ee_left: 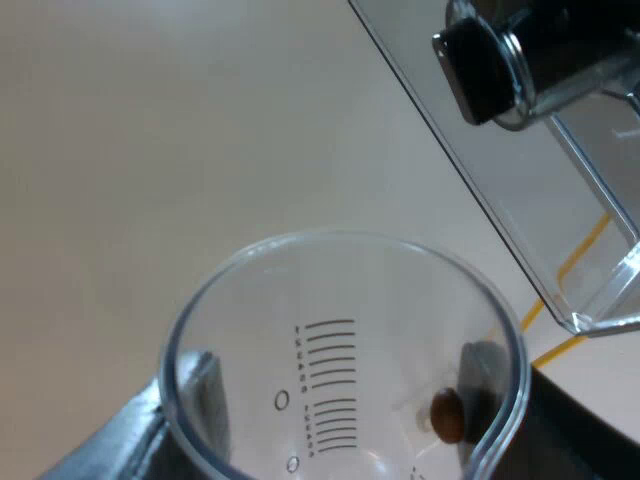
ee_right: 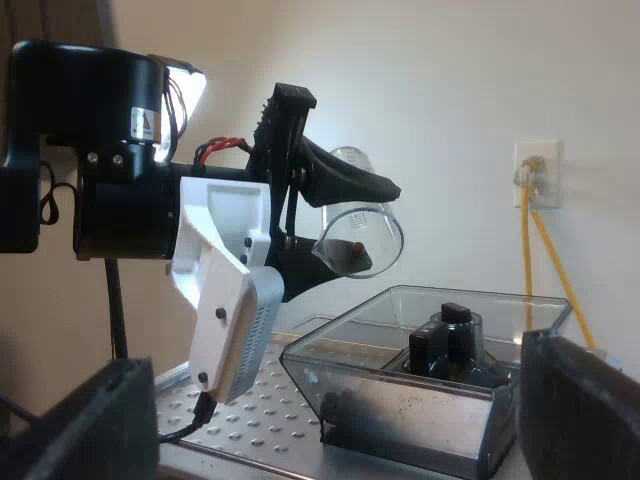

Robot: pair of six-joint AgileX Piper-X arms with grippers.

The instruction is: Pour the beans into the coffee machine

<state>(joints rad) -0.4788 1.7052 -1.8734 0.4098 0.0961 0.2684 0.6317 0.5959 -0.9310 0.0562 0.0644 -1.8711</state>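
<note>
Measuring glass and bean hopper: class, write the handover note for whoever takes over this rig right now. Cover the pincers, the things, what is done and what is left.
Left pincer: shut on the measuring glass, held tipped on its side above the machine's open bean hopper.
Right pincer: open, empty, low by the hopper.
Done: the glass looks nearly emptied; one bean sits near its spout.
Left: probably tip that bean into the hopper, then set the glass down.

The measuring glass (ee_left: 335, 380) ran off the picture's edge at its base, I couldn't read its tiny numerals, and the bean hopper (ee_left: 560, 230) was cut off too.
</note>
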